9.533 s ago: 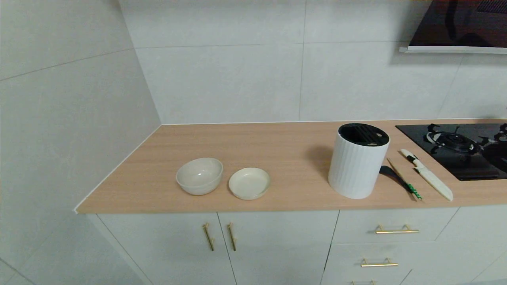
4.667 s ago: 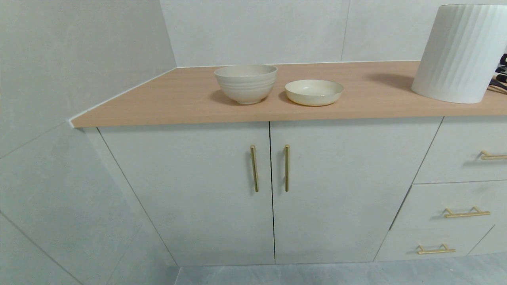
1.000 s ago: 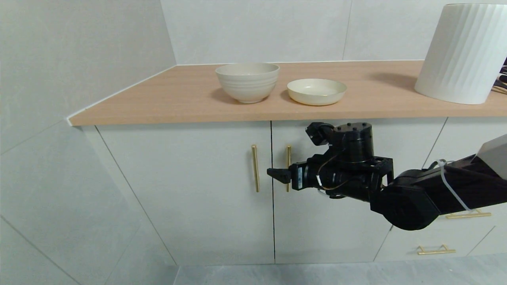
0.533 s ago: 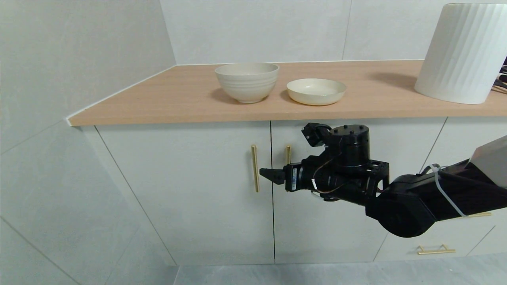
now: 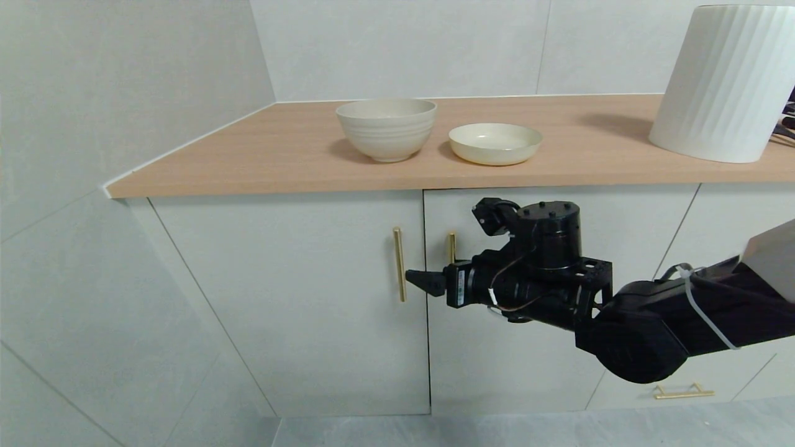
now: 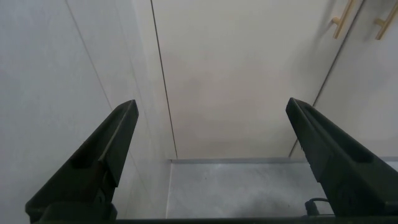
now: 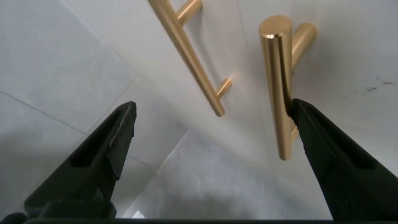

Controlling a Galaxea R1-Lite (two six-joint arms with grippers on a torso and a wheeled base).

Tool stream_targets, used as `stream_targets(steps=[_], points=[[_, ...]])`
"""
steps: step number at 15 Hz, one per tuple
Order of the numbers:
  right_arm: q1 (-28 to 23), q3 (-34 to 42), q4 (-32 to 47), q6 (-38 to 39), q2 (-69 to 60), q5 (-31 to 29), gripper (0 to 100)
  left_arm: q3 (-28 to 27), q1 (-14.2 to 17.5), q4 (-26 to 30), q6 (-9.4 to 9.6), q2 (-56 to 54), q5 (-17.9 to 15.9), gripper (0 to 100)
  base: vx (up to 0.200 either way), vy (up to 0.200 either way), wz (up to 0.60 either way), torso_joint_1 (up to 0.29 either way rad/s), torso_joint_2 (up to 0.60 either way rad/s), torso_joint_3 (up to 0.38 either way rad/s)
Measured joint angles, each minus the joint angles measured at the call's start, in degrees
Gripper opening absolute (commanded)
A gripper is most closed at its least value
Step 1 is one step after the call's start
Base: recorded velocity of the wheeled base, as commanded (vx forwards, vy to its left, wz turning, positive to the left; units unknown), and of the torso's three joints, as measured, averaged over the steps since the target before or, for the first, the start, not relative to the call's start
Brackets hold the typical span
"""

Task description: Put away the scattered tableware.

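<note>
While the bowl (image 5: 386,129) and shallow dish (image 5: 495,143) sit side by side on the table (image 5: 279,161), the right claw (image 5: 417,281) hangs wide open, empty, at the gold door handles (image 5: 399,264) below. Down by the cabinet (image 6: 242,81), the left claw (image 6: 211,162) gapes empty too.

The bowl (image 5: 386,129) is deep and round, off-white, with faint horizontal ridges around its outer wall and a narrow foot. It stands upright on the worktop (image 5: 279,162), towards the left end and nearer the front edge than the back edge. From this low angle only a little of its inside can be seen. Just beside it, on the side away from the left end, lies the dish (image 5: 495,143). It is shallow, cream-coloured and upright, with a glossy inner floor. The two are close but apart, with a strip of wood between them.
</note>
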Motion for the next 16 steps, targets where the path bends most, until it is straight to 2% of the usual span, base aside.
stream_targets(steps=[16], points=[[2.86,6.01,1.29,0.5,-2.26,5.64,100,0.0,0.0,0.0,-0.07,0.0,0.0,100,0.0,0.0,0.0,0.0,0.0,0.0]])
